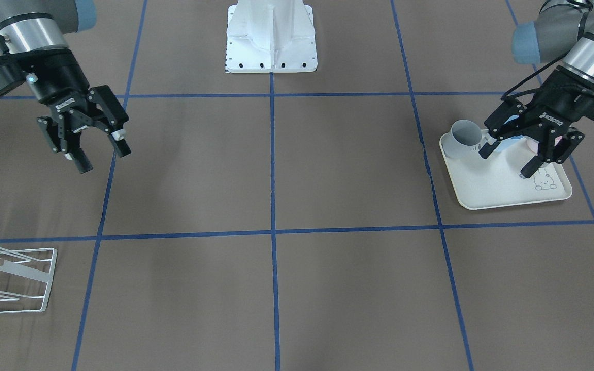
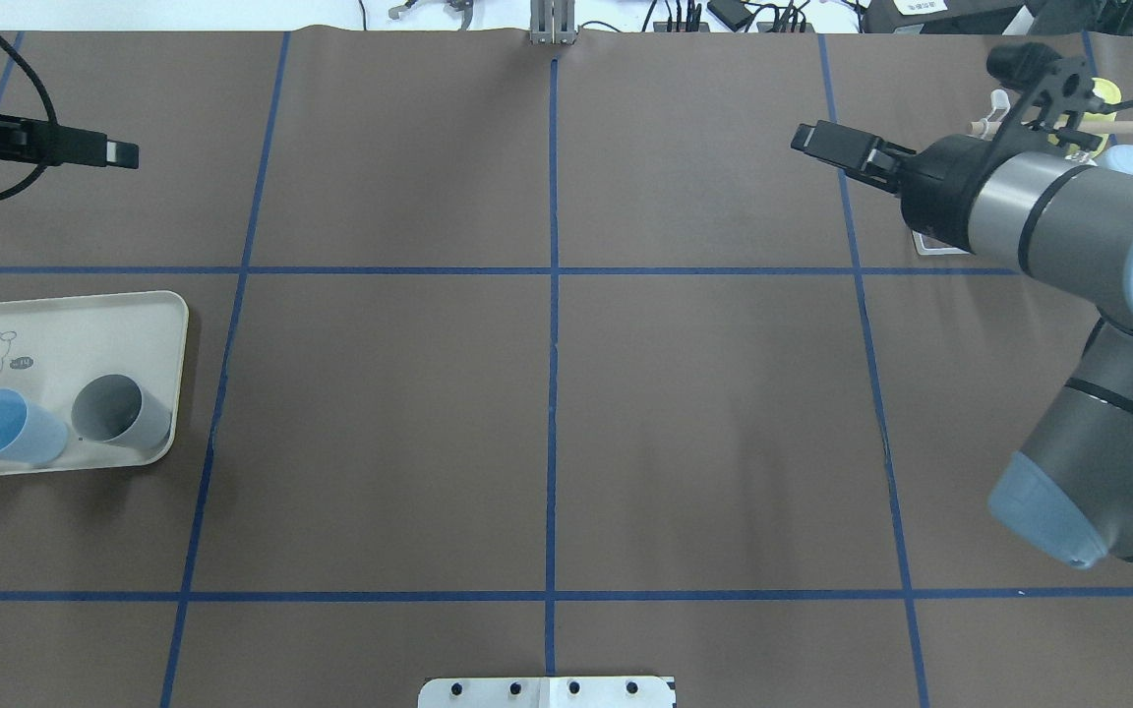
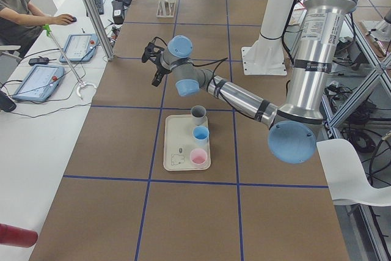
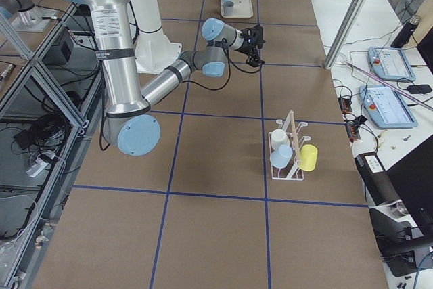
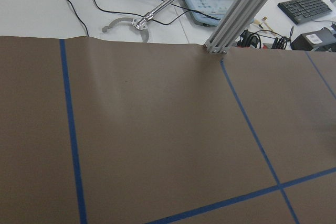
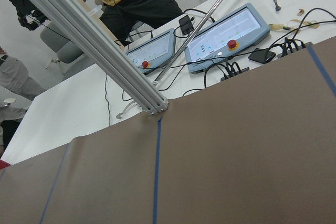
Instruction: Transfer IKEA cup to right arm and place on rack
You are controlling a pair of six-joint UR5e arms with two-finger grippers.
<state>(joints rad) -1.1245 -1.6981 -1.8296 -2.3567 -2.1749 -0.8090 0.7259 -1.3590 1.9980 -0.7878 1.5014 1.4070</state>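
Three cups stand on a cream tray (image 1: 503,196): a grey cup (image 1: 464,138), a blue cup (image 2: 6,428) beside it, and a pink cup (image 3: 198,158). My left gripper (image 1: 509,158) hangs open well above the tray, with nothing between its fingers and clear of the cups. In the front view it partly covers the blue and pink cups. My right gripper (image 1: 104,157) is open and empty, raised above the table on the other side. The white wire rack (image 1: 16,278) stands near that arm. It holds white, blue and yellow cups (image 4: 292,150).
Blue tape lines grid the brown table. The white robot base (image 1: 271,38) stands at the table's robot side. Operators' desks with tablets (image 6: 220,38), cables and an aluminium post (image 5: 241,11) border the far edge, and people sit there.
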